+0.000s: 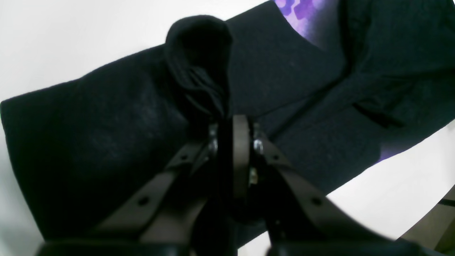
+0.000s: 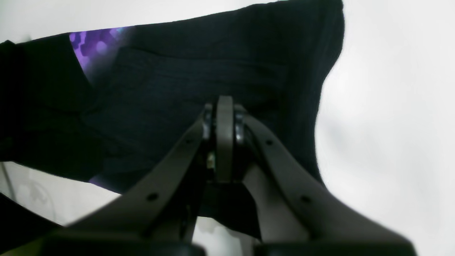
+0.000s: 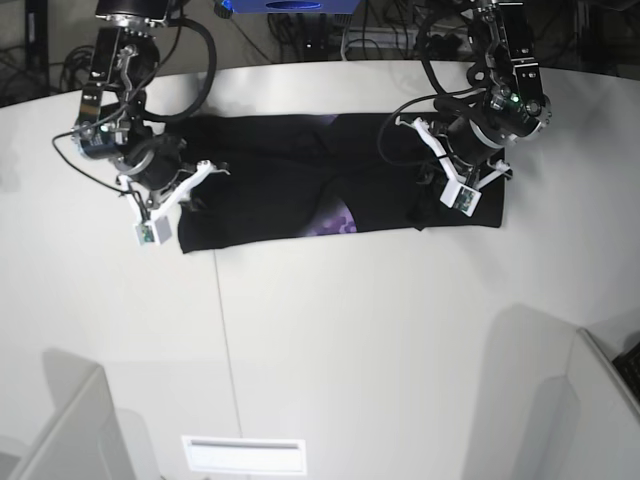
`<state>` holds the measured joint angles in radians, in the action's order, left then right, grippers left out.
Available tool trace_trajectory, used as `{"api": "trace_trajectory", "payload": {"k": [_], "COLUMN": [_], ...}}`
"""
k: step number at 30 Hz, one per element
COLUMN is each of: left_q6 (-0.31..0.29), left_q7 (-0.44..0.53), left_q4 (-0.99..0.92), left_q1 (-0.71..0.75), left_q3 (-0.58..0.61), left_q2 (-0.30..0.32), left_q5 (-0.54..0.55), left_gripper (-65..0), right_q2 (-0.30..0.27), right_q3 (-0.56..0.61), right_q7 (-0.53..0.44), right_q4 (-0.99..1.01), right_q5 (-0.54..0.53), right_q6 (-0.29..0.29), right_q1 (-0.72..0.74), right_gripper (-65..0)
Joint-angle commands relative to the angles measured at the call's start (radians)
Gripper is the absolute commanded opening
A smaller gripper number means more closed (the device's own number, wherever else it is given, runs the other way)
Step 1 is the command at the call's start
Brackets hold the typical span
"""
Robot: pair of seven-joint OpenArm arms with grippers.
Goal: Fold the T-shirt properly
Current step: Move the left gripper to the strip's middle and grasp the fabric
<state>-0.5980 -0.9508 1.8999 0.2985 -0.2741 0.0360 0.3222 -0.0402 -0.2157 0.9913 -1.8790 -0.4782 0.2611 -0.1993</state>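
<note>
black cloth T-shirt point(image 3: 270, 185): flat across far half of round white table point(image 3: 350, 350)
Arms: one over each shirt end

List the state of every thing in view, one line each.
T-shirt: lying on the table as a long folded band, plain black side up, bits of purple print showing.
Left gripper: shut, pinching a bunched fold of the T-shirt.
Right gripper: shut, at the T-shirt's end; a grip on the cloth cannot be told.
Table: white, bearing the T-shirt.

Black T-shirt point(image 3: 290, 190), folded into long band, purple print peeking out
</note>
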Motion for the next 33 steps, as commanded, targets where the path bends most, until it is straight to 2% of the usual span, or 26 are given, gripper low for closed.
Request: {"api": "trace_trajectory", "payload": {"k": [1, 6, 11, 33], "left_q6": [0.003, 0.0, 0.003, 0.003], "left_q7": [0.016, 0.014, 0.014, 0.014], "left_q4": [0.022, 0.022, 0.019, 0.014], "left_q1": [-0.014, -0.025, -0.026, -0.04], "left_q3": [0.0, 0.0, 0.066, 0.074], "left_q2": [0.0, -0.02, -0.021, -0.029], "left_q5": [0.019, 0.019, 0.01, 0.018], "left_gripper": [-65.0, -65.0, -65.0, -65.0], "right_q2": [-0.007, -0.005, -0.005, -0.007], "right_q3": [-0.003, -0.003, -0.003, -0.003], "right_q7": [-0.018, -0.018, -0.018, -0.018], "right_q4": [-0.018, -0.018, -0.018, -0.018], "right_q5": [-0.012, -0.012, -0.012, -0.012], "right_q6": [0.002, 0.002, 0.002, 0.002], "right_q1": [0.011, 0.011, 0.011, 0.011], "right_gripper": [-65.0, -65.0, -65.0, -65.0]}}
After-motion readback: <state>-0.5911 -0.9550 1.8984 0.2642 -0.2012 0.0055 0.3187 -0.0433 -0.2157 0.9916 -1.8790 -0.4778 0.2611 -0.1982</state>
